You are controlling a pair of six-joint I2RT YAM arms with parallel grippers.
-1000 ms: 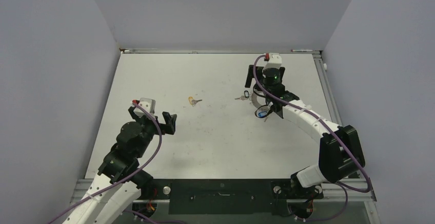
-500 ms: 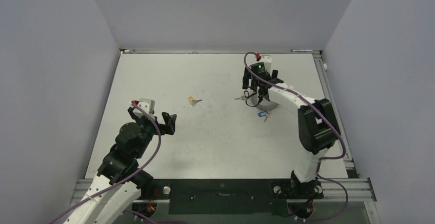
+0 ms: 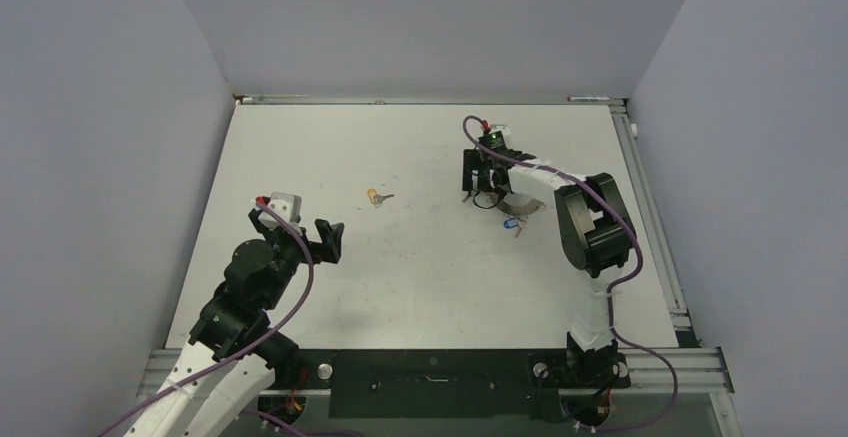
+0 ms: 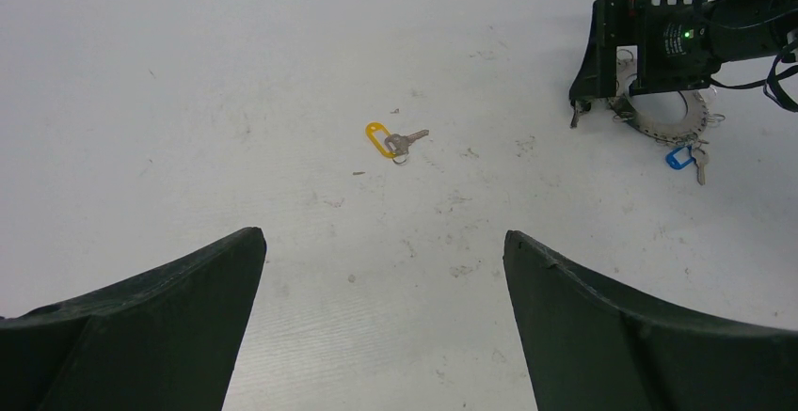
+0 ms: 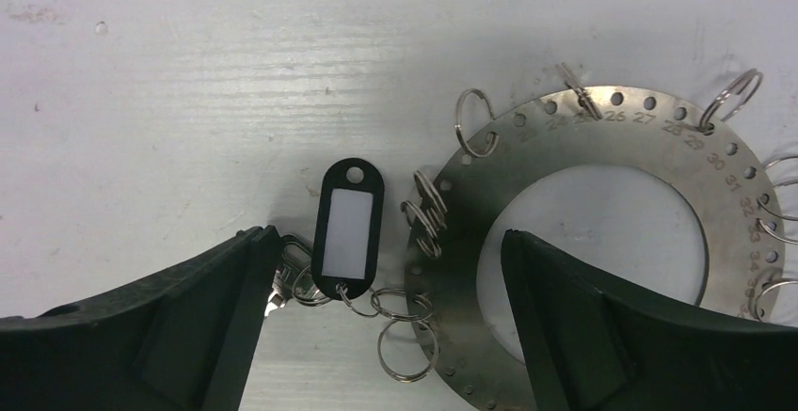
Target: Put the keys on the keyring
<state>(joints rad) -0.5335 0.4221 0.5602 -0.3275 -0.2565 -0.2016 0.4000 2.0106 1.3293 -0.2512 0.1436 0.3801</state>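
White table (image 3: 420,287) carries everything, and its smooth top is the first hazard: a closing pinch could slide a flat key away instead of lifting it. The right arm (image 3: 585,227) reaches far out, wrist bent down at a slant. The left arm (image 3: 250,287) sits folded low at the near left, pointing toward the middle.

The right gripper (image 5: 381,260) hangs with fingers spread wide, holding nothing. It straddles the black-tagged key (image 5: 346,228) and the rim of the keyring (image 5: 612,129), a flat steel disc with numbered holes and small split rings. Closing here could snag those loose rings or drag the disc.

The left gripper (image 4: 381,240) is likewise spread and empty. The yellow-tagged key (image 4: 393,138) lies alone mid-table; the blue-tagged key (image 4: 685,157) lies just beside the disc.
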